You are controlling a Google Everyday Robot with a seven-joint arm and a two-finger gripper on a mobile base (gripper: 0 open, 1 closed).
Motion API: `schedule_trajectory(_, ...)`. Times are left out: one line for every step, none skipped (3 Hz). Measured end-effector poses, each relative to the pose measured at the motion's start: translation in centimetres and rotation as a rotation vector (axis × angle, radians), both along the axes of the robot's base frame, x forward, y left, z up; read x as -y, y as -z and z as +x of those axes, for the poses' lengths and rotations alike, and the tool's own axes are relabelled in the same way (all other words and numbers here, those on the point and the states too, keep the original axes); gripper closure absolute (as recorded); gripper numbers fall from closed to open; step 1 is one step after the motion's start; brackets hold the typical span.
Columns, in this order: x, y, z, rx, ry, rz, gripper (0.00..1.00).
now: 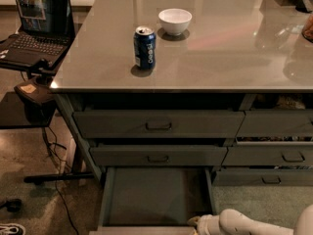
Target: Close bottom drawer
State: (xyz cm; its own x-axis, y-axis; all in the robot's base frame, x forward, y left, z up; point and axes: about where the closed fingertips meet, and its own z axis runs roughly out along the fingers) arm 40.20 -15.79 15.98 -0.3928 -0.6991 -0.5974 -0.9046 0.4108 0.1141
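Observation:
The bottom drawer [151,195] is the lowest of the wide three-drawer stack. It is pulled far out, and its bare dark grey floor shows. Its low front runs along the bottom edge of the view [142,230]. My gripper [195,223] is at the drawer's front right corner, at the end of the white arm [244,223] that comes in from the lower right. It sits at or just inside the front edge; I cannot tell whether it touches. The two taller wide drawers [156,124] above stand nearly shut.
The grey counter [234,58] carries a blue can [145,47] and a white bowl [174,21]. Another drawer stack [279,151] is to the right. A laptop [36,23] on a stand, with cables on the floor, is to the left.

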Motion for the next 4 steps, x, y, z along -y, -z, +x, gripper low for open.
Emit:
schedule_trajectory(0.2,-0.1,0.6,0.010,-0.005,-0.008,0.89)
schedule_trajectory(0.0,-0.3,1.4,0.025,-0.012,-0.012,1.00)
schedule_trajectory(-0.3,-0.7,3.3,0.064,-0.015,-0.014,1.00)
schedule_trajectory(-0.6,-1.0,4.4,0.084,-0.017,-0.006,1.00)
